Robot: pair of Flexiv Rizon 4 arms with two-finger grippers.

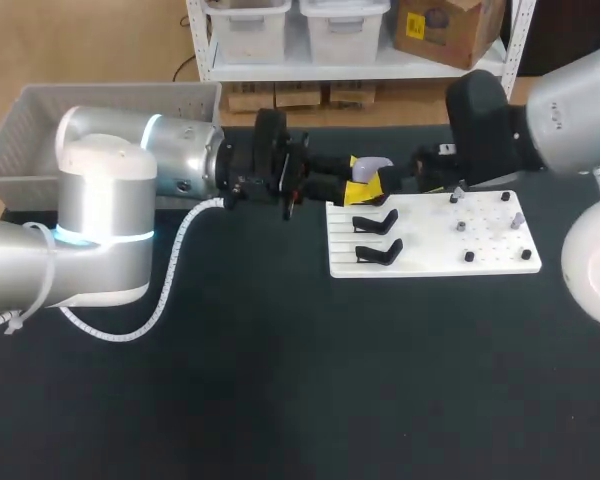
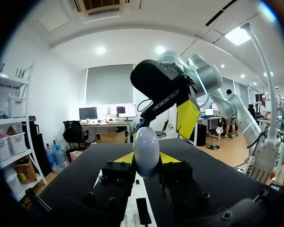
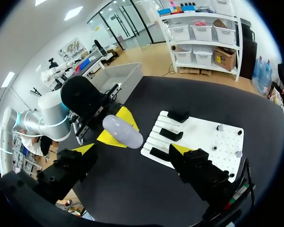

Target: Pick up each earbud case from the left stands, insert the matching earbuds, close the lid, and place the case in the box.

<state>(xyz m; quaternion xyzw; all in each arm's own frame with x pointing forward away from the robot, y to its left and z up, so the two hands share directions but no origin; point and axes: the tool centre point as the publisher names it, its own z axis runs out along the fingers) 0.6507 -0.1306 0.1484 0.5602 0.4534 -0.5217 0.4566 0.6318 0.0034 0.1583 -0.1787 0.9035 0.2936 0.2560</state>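
Nearest on the dark table (image 1: 280, 400) is a white board (image 1: 432, 262), which serves as the marker for everything else. On the board's left part, grooved with thin lines, lie black stands (image 1: 377, 221). Two show in the head view and three in the right wrist view, all without a case on them. The board's right part carries a few small pegs (image 1: 469, 257), some dark and some grey.

Just above the board's far left corner hangs the earbud case (image 1: 373, 167), a pale lilac egg shape. The left gripper (image 2: 146, 158) is clamped on it, one yellow tip pressed to each side, with the case's rounded end sticking out past the tips. The left arm (image 1: 110, 190) comes in from the left of the board.

The right gripper (image 3: 132, 149) is over the board's far edge, just to the right of the case and facing it. Its fingers (image 3: 84, 149) are spread wide apart and neither touches the case. The right arm (image 1: 570, 110) comes in over the board's far right corner.

Farthest off, well to the left of the board at the table's back edge, stands a grey box (image 1: 110, 103) with ribbed walls.
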